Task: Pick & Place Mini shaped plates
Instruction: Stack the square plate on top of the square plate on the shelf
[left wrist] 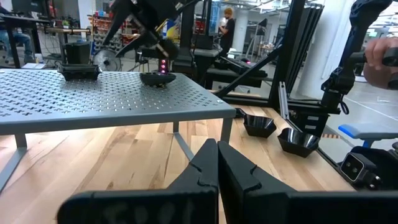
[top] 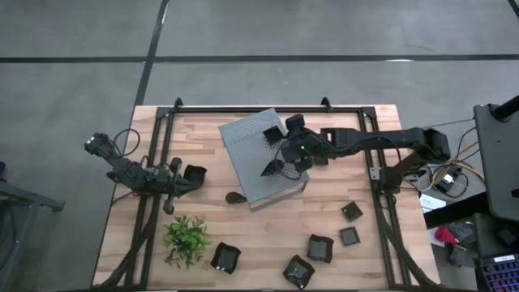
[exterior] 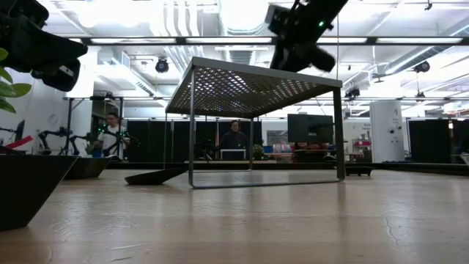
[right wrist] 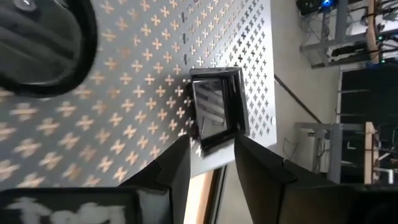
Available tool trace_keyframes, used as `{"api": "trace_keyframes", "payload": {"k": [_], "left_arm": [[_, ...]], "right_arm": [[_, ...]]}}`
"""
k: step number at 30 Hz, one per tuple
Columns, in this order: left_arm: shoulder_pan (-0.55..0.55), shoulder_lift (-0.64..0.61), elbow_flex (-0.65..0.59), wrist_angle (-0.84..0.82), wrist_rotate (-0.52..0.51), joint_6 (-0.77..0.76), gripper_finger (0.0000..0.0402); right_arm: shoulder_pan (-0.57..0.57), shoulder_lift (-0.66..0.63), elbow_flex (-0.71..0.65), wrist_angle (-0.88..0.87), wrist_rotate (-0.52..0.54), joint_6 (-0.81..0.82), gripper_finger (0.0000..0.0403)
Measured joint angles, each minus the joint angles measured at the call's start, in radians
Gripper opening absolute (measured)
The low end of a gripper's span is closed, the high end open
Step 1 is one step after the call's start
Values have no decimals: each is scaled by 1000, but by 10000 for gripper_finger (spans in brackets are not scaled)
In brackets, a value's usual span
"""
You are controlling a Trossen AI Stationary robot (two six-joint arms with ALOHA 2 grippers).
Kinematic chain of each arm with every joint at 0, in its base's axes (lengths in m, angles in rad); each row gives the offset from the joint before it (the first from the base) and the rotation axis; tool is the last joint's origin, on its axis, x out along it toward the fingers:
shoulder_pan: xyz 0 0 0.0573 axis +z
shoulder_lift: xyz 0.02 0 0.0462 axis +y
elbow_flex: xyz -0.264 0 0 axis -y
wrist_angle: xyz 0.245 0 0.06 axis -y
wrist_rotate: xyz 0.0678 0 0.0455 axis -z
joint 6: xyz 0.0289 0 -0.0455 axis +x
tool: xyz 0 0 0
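Observation:
A grey perforated stand (top: pixel 259 158) sits mid-table. On its top rest a square black mini plate (top: pixel 270 134) (right wrist: pixel 217 109) and a leaf-shaped one (top: pixel 272 169) (left wrist: pixel 157 78). My right gripper (top: pixel 283 152) (right wrist: pixel 211 155) hangs open above the stand's top, between the two plates, its fingers empty and the square plate ahead of them. Several more black plates lie on the table, such as one at the near right (top: pixel 319 247). My left gripper (top: pixel 185 178) (left wrist: pixel 217 168) waits shut at the table's left, pointing level.
A green plant (top: pixel 186 239) stands at the near left. A leaf-shaped plate (top: pixel 236 197) lies by the stand's near left corner. Black frame rails (top: pixel 377 174) run along both sides of the table. People are in the room behind.

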Motion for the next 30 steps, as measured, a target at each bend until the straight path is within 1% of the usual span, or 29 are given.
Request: {"api": "trace_keyframes", "payload": {"k": [4, 8, 10, 15, 18, 21, 25, 30], "left_arm": [[0, 0, 0, 0, 0, 0, 0], [0, 0, 0, 0, 0, 0, 0], [0, 0, 0, 0, 0, 0, 0], [0, 0, 0, 0, 0, 0, 0], [0, 0, 0, 0, 0, 0, 0], [0, 0, 0, 0, 0, 0, 0], [0, 0, 0, 0, 0, 0, 0], [0, 0, 0, 0, 0, 0, 0]], "right_arm": [[32, -58, 0, -80, -1, 75, 122], [76, -133, 0, -171, -1, 203, 116], [100, -168, 0, -219, -1, 289, 113], [155, -247, 0, -328, -16, 606, 105], [177, -280, 0, -399, -59, 700, 101], [194, -299, -13, -442, -72, 772, 96], [197, -307, -69, -443, -88, 825, 91], [196, -308, -171, -441, -74, 774, 85]]}}
